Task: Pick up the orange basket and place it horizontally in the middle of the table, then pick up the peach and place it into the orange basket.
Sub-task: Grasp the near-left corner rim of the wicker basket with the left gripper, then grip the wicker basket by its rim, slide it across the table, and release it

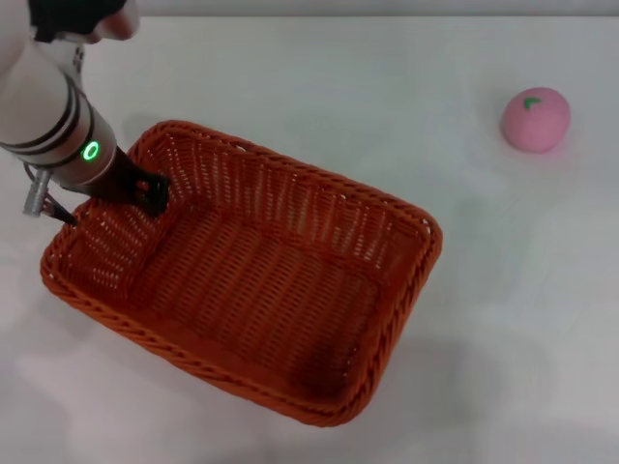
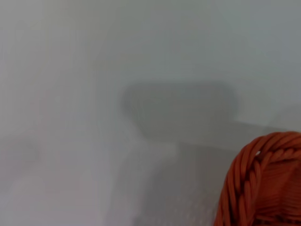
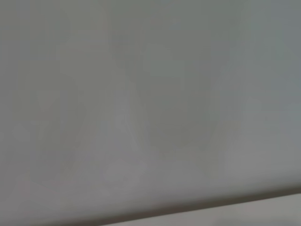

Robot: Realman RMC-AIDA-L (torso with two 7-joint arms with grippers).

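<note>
The orange basket [image 1: 251, 280] lies at a slant across the left and middle of the white table [image 1: 387, 87] in the head view. My left gripper [image 1: 145, 190] reaches down from the upper left and is shut on the basket's far left rim, with one black finger [image 1: 151, 188] inside the wall. A piece of the braided basket rim [image 2: 263, 183] shows in the left wrist view. The pink peach [image 1: 535, 119] with its green leaf mark rests on the table at the far right, well apart from the basket. My right gripper is out of view.
A soft shadow spreads on the table under the basket's near right side. The right wrist view holds only a plain pale surface.
</note>
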